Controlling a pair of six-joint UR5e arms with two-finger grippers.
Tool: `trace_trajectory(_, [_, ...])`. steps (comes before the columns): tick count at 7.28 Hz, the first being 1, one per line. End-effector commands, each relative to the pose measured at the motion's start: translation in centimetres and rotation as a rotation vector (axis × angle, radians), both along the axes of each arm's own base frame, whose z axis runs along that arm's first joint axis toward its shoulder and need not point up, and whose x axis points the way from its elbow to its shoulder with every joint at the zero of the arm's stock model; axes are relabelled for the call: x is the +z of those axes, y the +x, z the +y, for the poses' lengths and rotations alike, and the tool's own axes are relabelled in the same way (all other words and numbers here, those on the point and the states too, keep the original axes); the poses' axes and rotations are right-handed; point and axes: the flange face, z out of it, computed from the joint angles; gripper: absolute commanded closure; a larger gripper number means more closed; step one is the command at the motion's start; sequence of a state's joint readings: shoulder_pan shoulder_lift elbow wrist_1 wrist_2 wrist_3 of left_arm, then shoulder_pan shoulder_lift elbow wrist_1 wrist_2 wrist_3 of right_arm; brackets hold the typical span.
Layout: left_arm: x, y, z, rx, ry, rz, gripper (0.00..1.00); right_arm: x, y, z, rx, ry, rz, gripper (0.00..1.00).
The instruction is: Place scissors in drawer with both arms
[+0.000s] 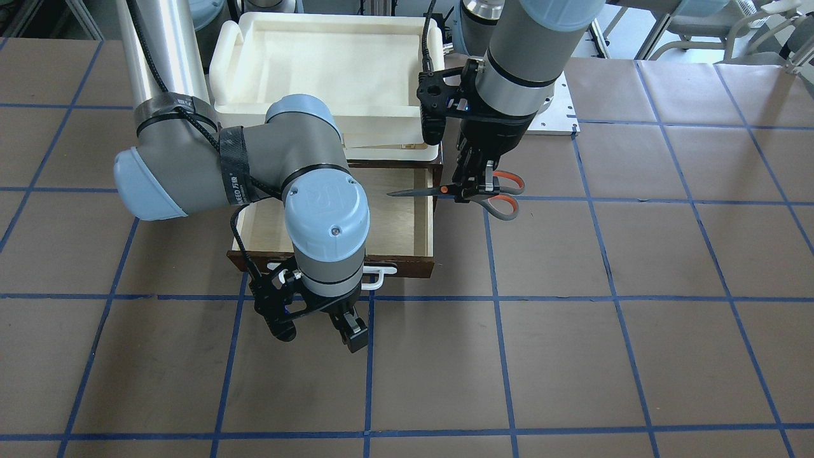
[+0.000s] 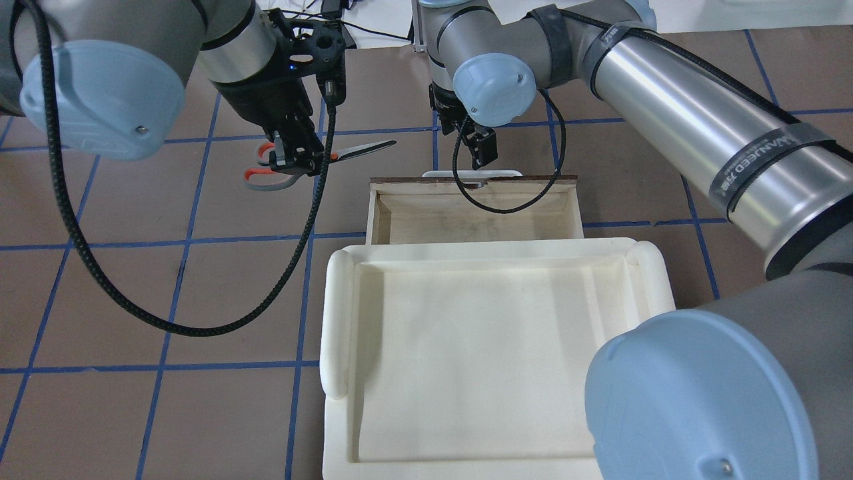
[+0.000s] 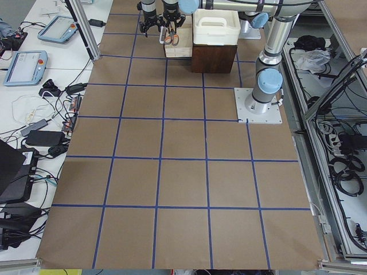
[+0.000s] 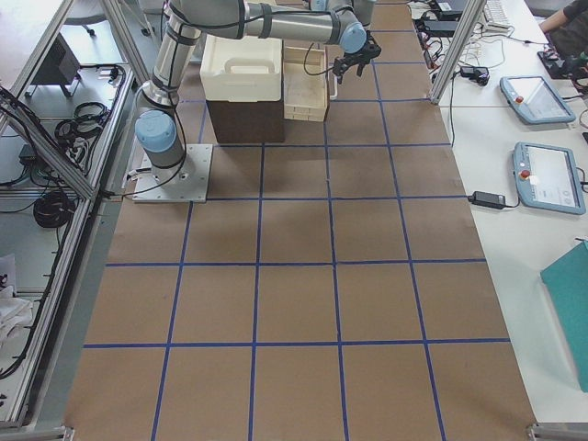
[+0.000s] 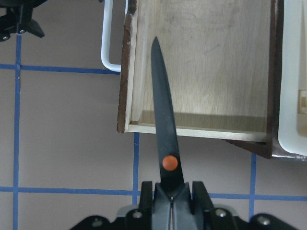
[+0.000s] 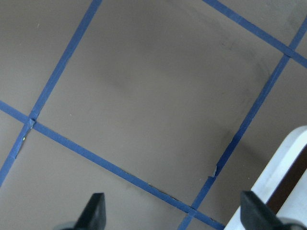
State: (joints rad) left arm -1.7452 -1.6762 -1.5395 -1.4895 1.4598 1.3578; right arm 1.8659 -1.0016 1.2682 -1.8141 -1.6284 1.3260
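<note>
Two arms [image 1: 191,172] are reaching down over one pulled-out drawer [image 1: 424,229] at centre. The left gripper [image 1: 474,187], right of it, is pinching one pair of scissors [image 1: 432,190], blades crossing the drawer's wall; the right gripper [image 1: 318,331], lower centre, is hovering spread wide, empty.

The near arm, my right arm [image 4: 154,133], rises from a mounting plate [image 4: 197,179] at the worktop's [image 4: 294,294] edge and reaches across the far end. Its end effector [image 4: 354,59] hangs just beyond the front of the pulled-out drawer [image 4: 306,92]. It is too small here for me to judge how its jaws stand. The drawer juts from a dark brown cabinet [image 4: 246,121] with a white tray [image 4: 241,66] on top. Two teach pendants [image 4: 549,176] lie on the side table [image 4: 496,138].
</note>
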Motion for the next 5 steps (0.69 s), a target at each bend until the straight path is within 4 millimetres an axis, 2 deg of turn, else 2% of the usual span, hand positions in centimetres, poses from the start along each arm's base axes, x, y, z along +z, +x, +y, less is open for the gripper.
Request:
trace_trajectory(1, [-0.5,-2.2,0.8,-0.041,0.01,-0.006,1.0,1.2,-1.4,0.1,0.014,0.016,0.017,0.0])
trace_trajectory(3, [-0.5,-2.5,0.9,-0.046,0.008,-0.005,1.0,7.1,-8.9,-0.5,0.286,-0.007,-0.004,0.0])
trace_trajectory(4, [-1.0,-2.8,0.7,-0.024,0.015,-0.001,1.0,8.7,-11.3,-0.6,0.348,-0.02,-0.003,0.0])
trace_trajectory(5, [-1.6,-4.4,0.8,-0.001,0.018,0.0,1.0,9.7,-11.8,-0.3,0.488,-0.026,0.005,0.0])
